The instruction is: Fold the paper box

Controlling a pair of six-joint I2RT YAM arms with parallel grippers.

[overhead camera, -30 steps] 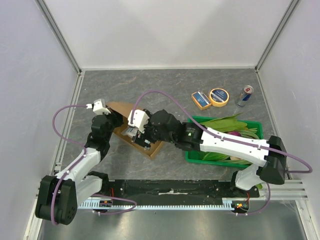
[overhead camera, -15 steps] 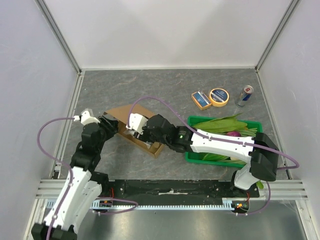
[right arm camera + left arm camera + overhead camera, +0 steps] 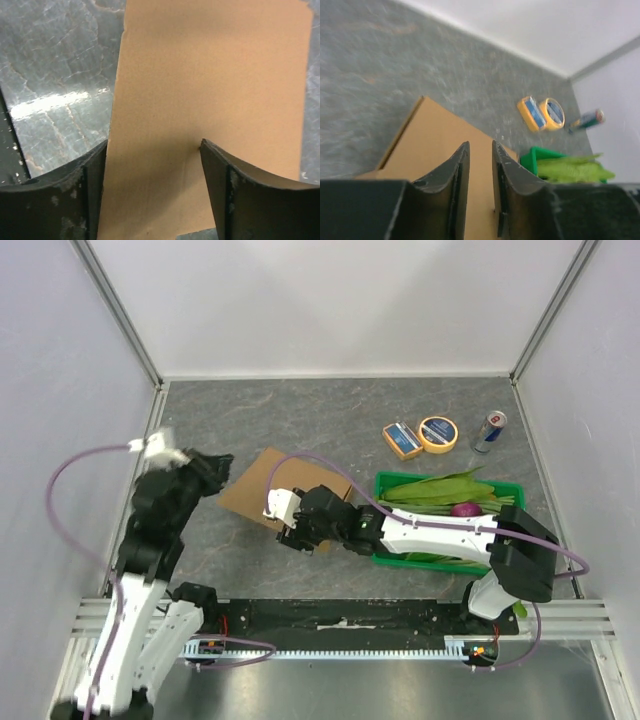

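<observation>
1. Right gripper [image 3: 293, 533], nearest to me: fingers spread wide, pinching nothing. In its wrist view they straddle the brown panel at the box's near edge. I judge it is placed to pinch the panel's edge. I cannot tell if it is touching.
2. The paper box [image 3: 272, 480] lies on the tabletop [image 3: 330, 415] left of centre, with a plain panel up and skewed to the table's edges. It looks folded, or nearly so. The near corner is hidden under the right gripper, so I can't confirm the tabs.
3. Left gripper [image 3: 212, 466]: raised over the box's left corner, fingers drawn close with a thin gap, holding nothing. The box sits below it, apart.
4. Room: the box's right corner is near the green crate [image 3: 529, 160], so that side is tight. Bare tabletop shows left of the box and beyond it to the back wall.
5. Far right: a round yellow tin [image 3: 438, 433], a small yellow packet [image 3: 402, 440] and a can [image 3: 488, 430], all well apart from the box.
</observation>
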